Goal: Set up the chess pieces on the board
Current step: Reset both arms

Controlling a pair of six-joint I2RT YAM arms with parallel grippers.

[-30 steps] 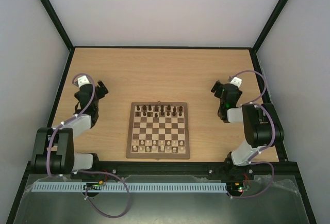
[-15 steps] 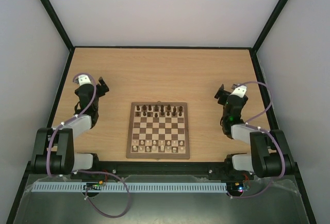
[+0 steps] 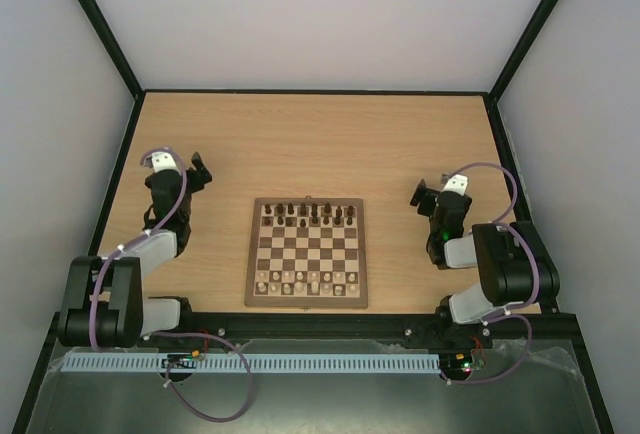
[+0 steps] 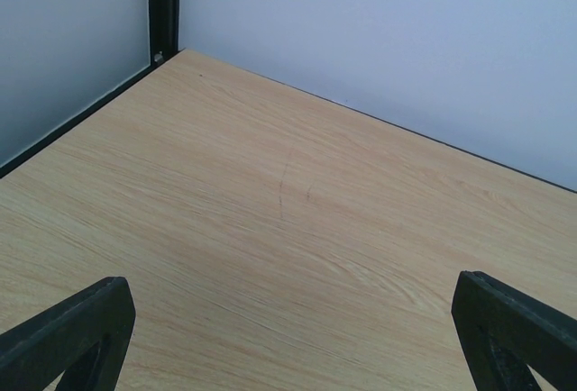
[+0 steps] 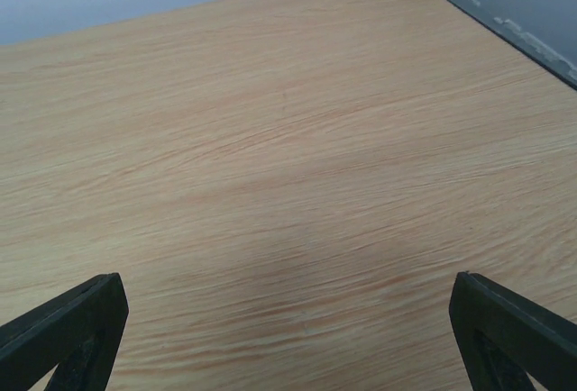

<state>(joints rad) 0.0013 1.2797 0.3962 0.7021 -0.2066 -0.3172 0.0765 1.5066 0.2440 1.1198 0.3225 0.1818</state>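
At the left, over bare counter (image 3: 300,144) and well apart from the board (image 3: 306,303): left tool (image 3: 198,174), jaws spread wide, holding nothing, only wood grain ahead in the wrist view. In the middle, lying square to the near edge: the board, with the dark pieces (image 3: 314,214) standing in the 2 far rows and the pale pieces (image 3: 300,282) in the 2 near rows, 4 bare rows between. Too small from above to tell each piece's kind or exact centring; far rows looking slightly uneven. At the right, again over bare counter and well apart from the board: right tool (image 3: 420,194), likewise wide and empty. Judged from this layout: placing apparently done or very nearly so, with the step in hand most likely a final check, both arms parked clear. Next move, in case of a crooked or misplaced piece: reach in from the nearer side, narrow the jaws before descending, pinch 1 piece by its top without brushing close neighbours, set down upright, release, lift straight up.
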